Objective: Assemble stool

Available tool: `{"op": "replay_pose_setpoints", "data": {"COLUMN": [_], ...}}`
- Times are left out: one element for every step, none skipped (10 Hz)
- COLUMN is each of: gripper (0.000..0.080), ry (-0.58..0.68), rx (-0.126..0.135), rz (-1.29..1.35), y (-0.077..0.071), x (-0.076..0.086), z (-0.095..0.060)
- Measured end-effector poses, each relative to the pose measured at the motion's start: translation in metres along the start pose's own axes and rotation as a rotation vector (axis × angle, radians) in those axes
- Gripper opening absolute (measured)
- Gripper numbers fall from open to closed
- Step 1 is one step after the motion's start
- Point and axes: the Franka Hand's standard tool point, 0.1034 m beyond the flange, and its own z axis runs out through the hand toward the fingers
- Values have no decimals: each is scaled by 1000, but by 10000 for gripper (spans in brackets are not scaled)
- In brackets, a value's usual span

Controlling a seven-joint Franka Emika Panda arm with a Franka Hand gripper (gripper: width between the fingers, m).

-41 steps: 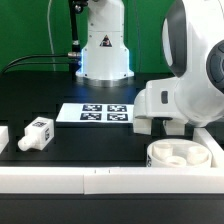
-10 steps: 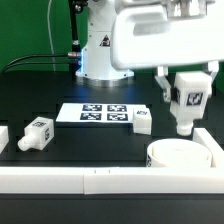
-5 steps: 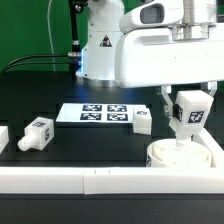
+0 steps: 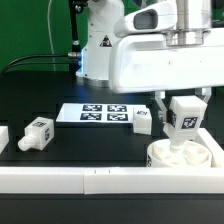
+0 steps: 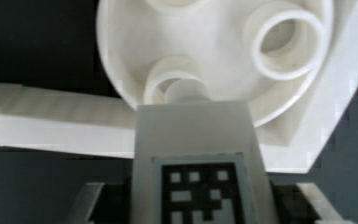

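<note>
1. Table (image 4: 40, 98): black top, carries everything below.
2. My arm (image 4: 150, 60): the white housing fills the upper part of the exterior view's right and hangs over the seat.
3. Border rail (image 4: 70, 178) (image 5: 51, 115): long and white, along the table's near edge. It turns a corner at the exterior view's right.
4. Seat (image 4: 200, 158) (image 5: 194, 40): thick round white disc, lying flat in that rail corner with its socket recesses facing up. It sits just beside the rail, possibly touching it.
5. Marker board (image 4: 98, 113): flat white sheet with tags, mid-table, well apart from the seat.
6. Held leg (image 4: 184, 118) (image 5: 197, 160): short and chunky, upright, one tag towards the exterior camera. Its lower end is down at the seat's top, over a recess near the rim. I cannot tell whether it is seated in the socket.
7. Gripper (image 4: 184, 105) (image 5: 197, 205): jaws partly closed, clamped on the held leg's two sides, one finger on each flank.
8. Middle leg (image 4: 141, 120): loose on the table, just beside the marker board's end nearer the seat.
9. Left leg (image 4: 38, 132): loose on its side, towards the exterior view's left, apart from the marker board.
10. White part (image 4: 3, 136): cut off at the exterior view's left edge, so I cannot tell what it is.
</note>
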Motion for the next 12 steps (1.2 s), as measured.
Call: {"op": "replay_pose_setpoints", "data": {"gripper": [330,330,330,330,330,330,330,330,330,330,331,331], "ry": [-6,-9,-1,1,-1,-3,-9,-14,-16,-4,17,29], "rx": [1,1,0,1,1,0,1,1,1,-1,-5,-7], "rz": [-1,-1,-1,-3,-3,-1,-1,-2,-2,-3,-4,-5], "y": [-1,-1,-1,-3,-2,-1,-1,-2,-2,-2,-2,-3], "x": [-1,-3,-1,-1,-1,-1,-3,-6,-9,-10,-9,-10], "z": [5,9,9,11,12,14,18,23,25,28,28,28]}}
